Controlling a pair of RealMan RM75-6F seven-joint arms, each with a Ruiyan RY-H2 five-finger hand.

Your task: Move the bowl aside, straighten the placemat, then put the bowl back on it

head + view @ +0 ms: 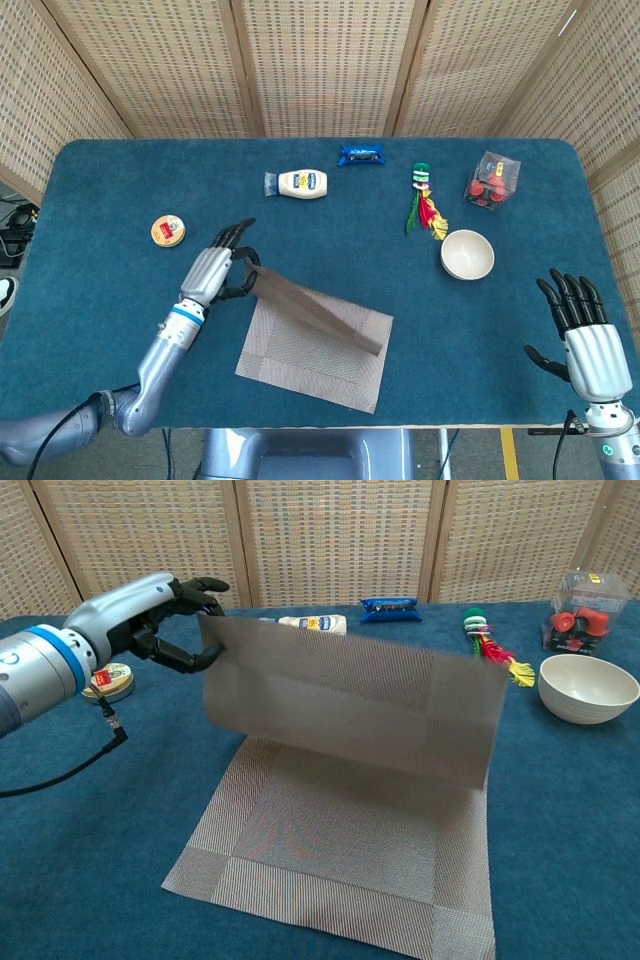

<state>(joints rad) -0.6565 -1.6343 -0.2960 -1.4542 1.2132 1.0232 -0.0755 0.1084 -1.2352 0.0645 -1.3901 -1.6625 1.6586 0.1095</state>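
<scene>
My left hand (222, 266) (160, 615) pinches one corner of the beige woven placemat (310, 352) (340, 830) and holds it lifted. Half of the mat stands up off the table like a sheet. The other half lies flat near the front edge, skewed. The cream bowl (467, 254) (588, 687) stands empty on the blue cloth to the right of the mat, apart from it. My right hand (582, 331) hovers at the table's front right corner with fingers spread, holding nothing. The chest view does not show it.
Along the back lie a mayonnaise bottle (298, 183), a blue packet (361, 154), a feathered toy (425, 201) and a clear box with red pieces (492, 180). A round tin (168, 231) sits at the left, near my left hand. Wicker screens stand behind the table.
</scene>
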